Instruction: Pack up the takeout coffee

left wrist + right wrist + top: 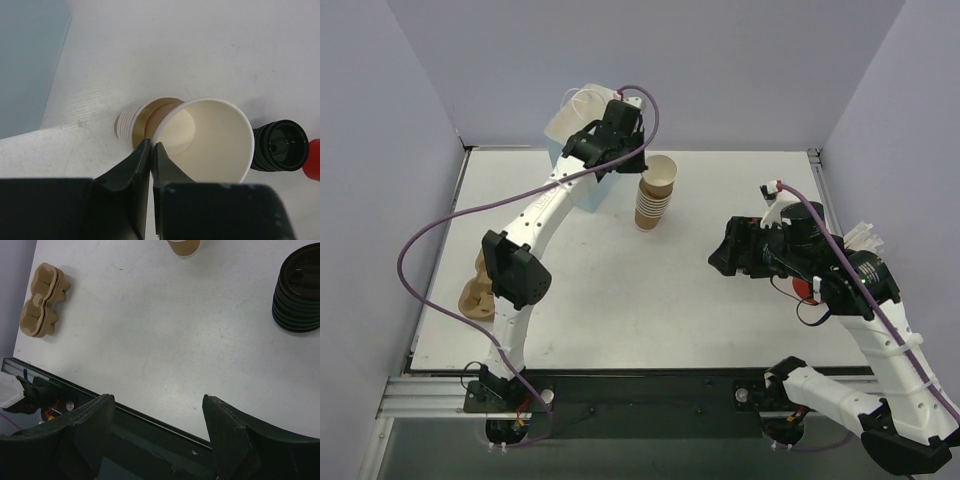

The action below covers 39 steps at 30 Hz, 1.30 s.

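Observation:
The takeout coffee cup [661,172], tan outside, white inside and lidless, sits tilted atop a stack of tan cups [650,210] at the table's back centre. My left gripper [642,170] is shut on its rim. In the left wrist view the jaws of that gripper [151,145] pinch the cup's [215,140] near wall, with the stack [131,122] just behind it. A stack of black lids [279,145] stands to the cup's right. My right gripper [722,257] hovers open over the table's right side, holding nothing [157,405].
A light blue bag [575,170] stands at the back left beside my left gripper. A brown pulp cup carrier [42,300] lies near the left edge. The black lids [299,290] stand ahead of my right gripper. A red object [313,160] sits beside the lids.

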Available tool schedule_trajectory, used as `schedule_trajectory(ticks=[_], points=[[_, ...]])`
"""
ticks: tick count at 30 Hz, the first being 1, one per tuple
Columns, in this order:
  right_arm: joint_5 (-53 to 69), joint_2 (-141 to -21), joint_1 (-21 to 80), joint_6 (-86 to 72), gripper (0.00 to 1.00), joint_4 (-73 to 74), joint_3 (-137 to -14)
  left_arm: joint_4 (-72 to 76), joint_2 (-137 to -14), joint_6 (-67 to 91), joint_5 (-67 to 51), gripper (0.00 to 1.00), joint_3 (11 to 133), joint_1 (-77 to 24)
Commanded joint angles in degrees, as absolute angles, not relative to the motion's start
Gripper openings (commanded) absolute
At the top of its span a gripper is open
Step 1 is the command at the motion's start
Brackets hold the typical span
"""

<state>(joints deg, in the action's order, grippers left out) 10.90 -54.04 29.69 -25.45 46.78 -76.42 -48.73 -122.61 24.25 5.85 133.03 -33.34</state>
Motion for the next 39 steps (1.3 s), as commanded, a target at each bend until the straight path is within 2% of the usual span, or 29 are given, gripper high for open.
schedule_trajectory(ticks=[1,10,17,24,28,32,39], points=[[10.28,-53.96,29.88,-26.19,0.73,47.37,-78.75,-48.26,-118.75,27.68,1.41,0.0,136.41,-32.08],[10.28,-53.88,29.88,-28.12,0.72,47.37,-78.75,-48.69,-110.06,27.69,0.88,0.0,134.39,-30.67],[7.48,-53.61,29.79,-31.55,0.72,47.9,-78.05,-54.31,-100.48,25.05,2.28,0.0,126.58,-31.11],[0.19,-55.98,28.22,-32.96,0.71,48.25,-76.55,-48.0,-77.82,26.36,4.48,0.0,91.0,-33.4],[-1.32,-60.29,23.58,-32.96,0.68,48.34,-78.04,-42.83,-71.29,29.17,4.4,0.0,71.6,-34.54],[-0.62,-64.24,17.94,-32.52,0.66,47.81,-79.28,-35.52,-69.17,31.29,2.82,0.0,60.77,-35.24],[-3.43,-68.64,15.21,-29.62,0.66,47.11,-80.42,-26.74,-71.01,32.52,0.71,0.0,54.94,-35.77]])
